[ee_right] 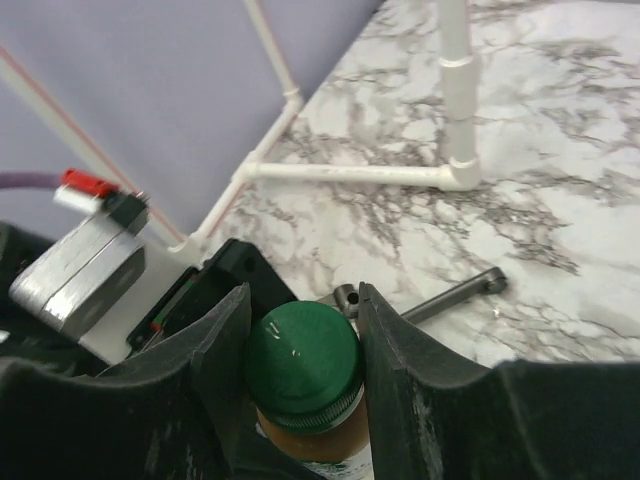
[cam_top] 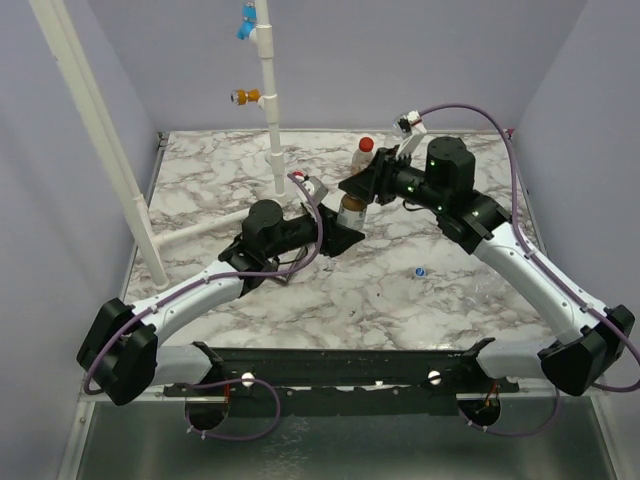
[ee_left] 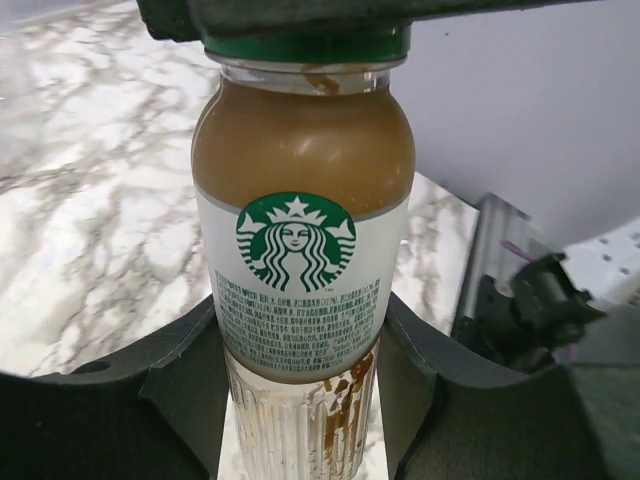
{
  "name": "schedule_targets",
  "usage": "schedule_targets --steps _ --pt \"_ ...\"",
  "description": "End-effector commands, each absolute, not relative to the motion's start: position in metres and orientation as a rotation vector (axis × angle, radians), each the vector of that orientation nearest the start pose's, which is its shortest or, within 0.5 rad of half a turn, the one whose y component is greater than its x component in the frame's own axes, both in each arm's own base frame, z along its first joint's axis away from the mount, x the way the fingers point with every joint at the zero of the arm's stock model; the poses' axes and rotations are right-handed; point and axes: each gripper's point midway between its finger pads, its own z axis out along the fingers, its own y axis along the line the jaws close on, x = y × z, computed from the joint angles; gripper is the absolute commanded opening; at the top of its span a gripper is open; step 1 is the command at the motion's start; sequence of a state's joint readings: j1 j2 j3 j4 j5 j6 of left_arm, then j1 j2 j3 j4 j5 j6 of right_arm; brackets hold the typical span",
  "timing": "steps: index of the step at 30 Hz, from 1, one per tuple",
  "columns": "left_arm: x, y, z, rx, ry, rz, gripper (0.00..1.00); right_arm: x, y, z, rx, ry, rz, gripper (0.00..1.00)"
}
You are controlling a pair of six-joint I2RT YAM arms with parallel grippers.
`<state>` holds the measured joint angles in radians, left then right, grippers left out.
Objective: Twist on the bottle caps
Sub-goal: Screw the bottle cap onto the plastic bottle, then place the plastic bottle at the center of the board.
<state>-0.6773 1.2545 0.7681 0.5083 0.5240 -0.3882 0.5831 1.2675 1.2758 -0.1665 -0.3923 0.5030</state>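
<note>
Green round plastic cap (ee_right: 303,365), seated on the upright coffee-stained clear bottle (ee_left: 300,250) at the middle of the marble table (cam_top: 400,300), is pinched by the closed right gripper (ee_right: 303,325), while the bottle's lower body is clamped by the left gripper (ee_left: 300,390), presumably so twisting is resisted.

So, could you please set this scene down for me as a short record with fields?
Bottle in work: Starbucks coffee bottle, upright, clamped low by the left gripper
Cap: green cap on its neck, gripped from the side by the right gripper
Loose cap: white-and-blue cap lying on the marble table, near the right arm
Other bottle: red-capped bottle standing behind the grippers
</note>
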Motion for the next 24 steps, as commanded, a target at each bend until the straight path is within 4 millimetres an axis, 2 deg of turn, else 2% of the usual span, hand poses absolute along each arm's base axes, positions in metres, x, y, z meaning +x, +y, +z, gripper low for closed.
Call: schedule_targets --steps 1,7,11,12,15,16,18,20,24 --pt "0.305 -0.301 0.248 0.555 1.628 -0.758 0.00 0.286 0.296 0.316 -0.298 2.052 0.928 0.10" --pt "0.310 -0.297 0.240 0.586 1.625 -0.571 0.00 0.299 0.285 0.321 -0.209 2.108 0.805 0.12" --pt "0.314 -0.293 0.241 0.558 1.624 -0.523 0.00 0.303 0.283 0.321 -0.181 2.130 0.771 0.12" --pt "0.314 -0.293 0.241 0.565 1.622 -0.517 0.00 0.302 0.282 0.320 -0.182 2.137 0.768 0.14" --pt "0.311 -0.294 0.237 0.599 1.619 -0.517 0.00 0.302 0.280 0.320 -0.177 2.146 0.755 0.40" --pt "0.309 -0.293 0.235 0.640 1.602 -0.502 0.00 0.301 0.279 0.323 -0.179 2.146 0.750 0.53" --pt "0.305 -0.292 0.234 0.686 1.580 -0.495 0.00 0.298 0.277 0.331 -0.204 2.147 0.743 0.70" --pt "0.301 -0.290 0.235 0.722 1.550 -0.479 0.00 0.294 0.276 0.336 -0.240 2.164 0.737 0.75" --pt "0.293 -0.288 0.233 0.794 1.500 -0.463 0.00 0.277 0.282 0.337 -0.334 2.216 0.794 0.75"
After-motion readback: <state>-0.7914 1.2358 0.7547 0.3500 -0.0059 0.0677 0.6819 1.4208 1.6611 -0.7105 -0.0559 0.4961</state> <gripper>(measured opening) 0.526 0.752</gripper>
